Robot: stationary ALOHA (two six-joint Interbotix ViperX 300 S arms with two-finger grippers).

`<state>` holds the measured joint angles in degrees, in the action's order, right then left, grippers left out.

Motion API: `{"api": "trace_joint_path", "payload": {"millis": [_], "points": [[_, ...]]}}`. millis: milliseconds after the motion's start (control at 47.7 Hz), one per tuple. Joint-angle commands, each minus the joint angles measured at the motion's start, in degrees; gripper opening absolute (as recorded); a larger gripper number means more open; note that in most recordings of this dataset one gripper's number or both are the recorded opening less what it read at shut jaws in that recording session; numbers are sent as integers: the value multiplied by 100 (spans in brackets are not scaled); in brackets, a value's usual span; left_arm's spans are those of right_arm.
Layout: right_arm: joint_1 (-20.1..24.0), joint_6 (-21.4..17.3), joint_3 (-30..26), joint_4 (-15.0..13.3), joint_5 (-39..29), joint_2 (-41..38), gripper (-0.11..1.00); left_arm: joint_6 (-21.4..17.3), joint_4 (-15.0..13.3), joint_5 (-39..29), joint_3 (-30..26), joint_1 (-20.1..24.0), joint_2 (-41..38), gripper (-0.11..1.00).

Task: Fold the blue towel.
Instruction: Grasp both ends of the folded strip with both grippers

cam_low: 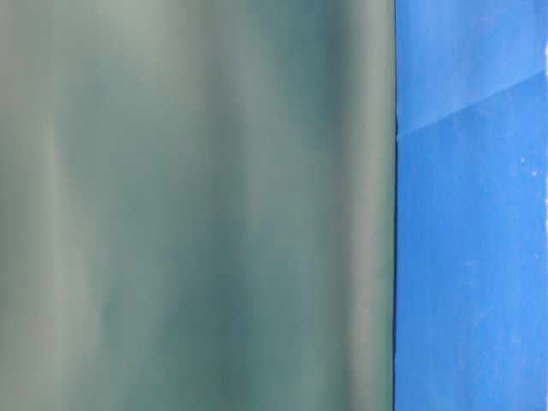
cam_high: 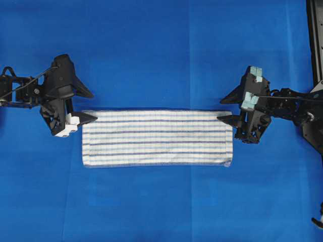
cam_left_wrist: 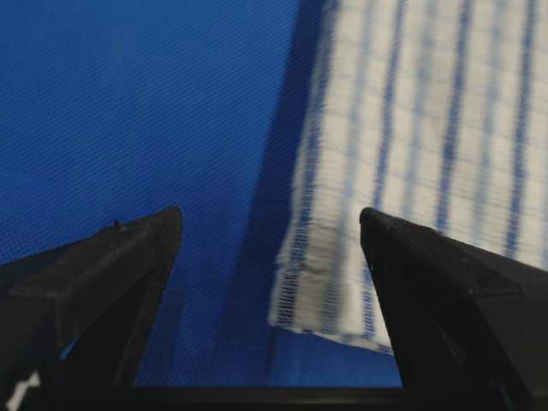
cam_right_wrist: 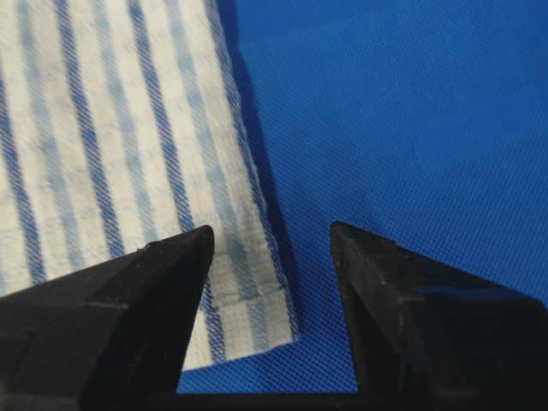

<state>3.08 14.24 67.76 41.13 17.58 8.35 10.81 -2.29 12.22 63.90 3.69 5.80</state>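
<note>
The blue towel [cam_high: 157, 138], white with thin blue stripes, lies flat on the table as a long folded strip. My left gripper [cam_high: 94, 107] stands open at its far left corner. In the left wrist view that corner of the blue towel [cam_left_wrist: 411, 128] lies between the spread fingers of the left gripper [cam_left_wrist: 270, 223], nearer the right finger. My right gripper [cam_high: 220, 110] stands open at the far right corner. In the right wrist view the blue towel [cam_right_wrist: 111, 137] runs under the left finger of the right gripper [cam_right_wrist: 271, 231], its corner in the gap. Neither gripper holds cloth.
A plain blue table covering [cam_high: 161, 50] lies under everything. A black frame [cam_high: 315, 40] runs along the right edge. In the table-level view a blurred grey-green surface [cam_low: 197, 205] fills most of the picture, with blue covering [cam_low: 471, 214] to its right.
</note>
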Motion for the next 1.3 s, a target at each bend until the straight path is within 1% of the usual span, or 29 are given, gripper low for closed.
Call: {"api": "trace_joint_path", "payload": {"millis": [0, 147, 189, 272, 314, 398, 461, 545, 587, 629, 817, 922, 985, 1153, 1279], "points": [[-9, 9, -88, 26, 62, -53, 89, 0, 9, 114, -62, 18, -26, 80], [-9, 9, -79, 26, 53, -123, 88, 26, 0, 105, -35, 18, -53, 76], [-9, 9, -70, 35, 44, -123, 88, 35, 0, 79, -18, 9, -53, 74], [-9, 9, -70, 26, 44, -123, 85, 44, -9, 18, 0, -9, -53, 65], [-9, 9, -79, 26, 44, -123, 81, 53, -9, -35, 0, -26, -53, 58], [26, 26, -88, 18, 44, -123, 67, 62, -9, -158, -26, -88, -53, 39], [44, 26, -88, 9, 44, -123, 52, 53, -18, -220, -44, -149, -70, 25], [79, 35, -97, 0, 44, -123, 32, 53, -9, -272, -70, -193, -79, 10], [79, 35, -97, -9, 70, -123, 27, 44, -18, -308, -79, -202, -79, 5], [79, 35, -97, -9, 70, -123, 26, 44, -9, -334, -88, -202, -79, 4], [88, 18, -114, -9, 44, -70, 26, 0, -9, -360, -123, -202, 9, 4], [79, 9, -132, -9, -9, 114, 26, -18, -9, -492, -185, -185, 167, 4], [88, 18, -141, -9, -70, 299, 26, -9, -9, -677, -237, -185, 308, 4], [79, 35, -141, -9, -325, 967, 26, 35, -9, -1564, -448, -185, 896, 4], [79, 132, -132, -9, -536, 1441, 26, 44, -9, -1837, -519, -193, 1248, 4]]}}
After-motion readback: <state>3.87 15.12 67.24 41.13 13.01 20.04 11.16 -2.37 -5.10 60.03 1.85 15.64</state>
